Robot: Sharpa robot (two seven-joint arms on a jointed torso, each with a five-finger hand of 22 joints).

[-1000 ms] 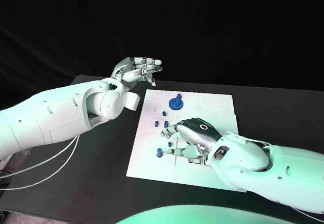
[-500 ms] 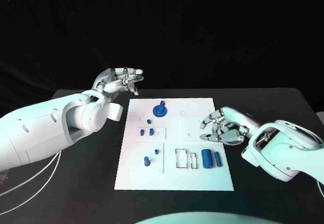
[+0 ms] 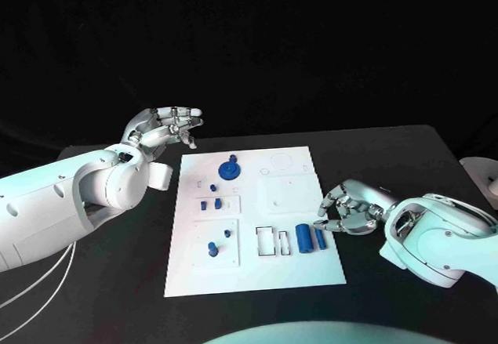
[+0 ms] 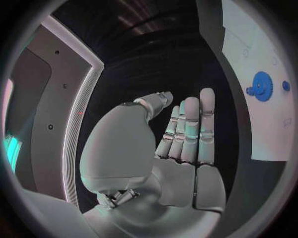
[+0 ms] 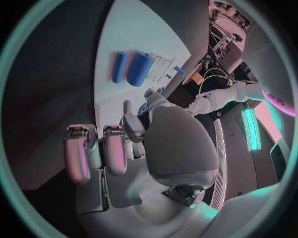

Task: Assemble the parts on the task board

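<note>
The left hand (image 3: 164,127) hovers above the tabletop (image 3: 119,266) at about ten o'clock from the task board (image 3: 289,268), fingers loosely curled, holding nothing. The white board lies mid-table; a blue gear (image 3: 228,171) sits toward its twelve o'clock end, and two blue cylinders (image 3: 311,236) (side by side) toward four o'clock. At three o'clock, the right hand (image 3: 351,209) hangs just beside the board's edge, fingers curled in, empty.

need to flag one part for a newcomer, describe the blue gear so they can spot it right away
Start at the white task board in the middle of the black table. The blue gear sits near its far edge, toward the left hand. It is the only round, toothed part; the other blue parts are small pegs or cylinders.
</note>
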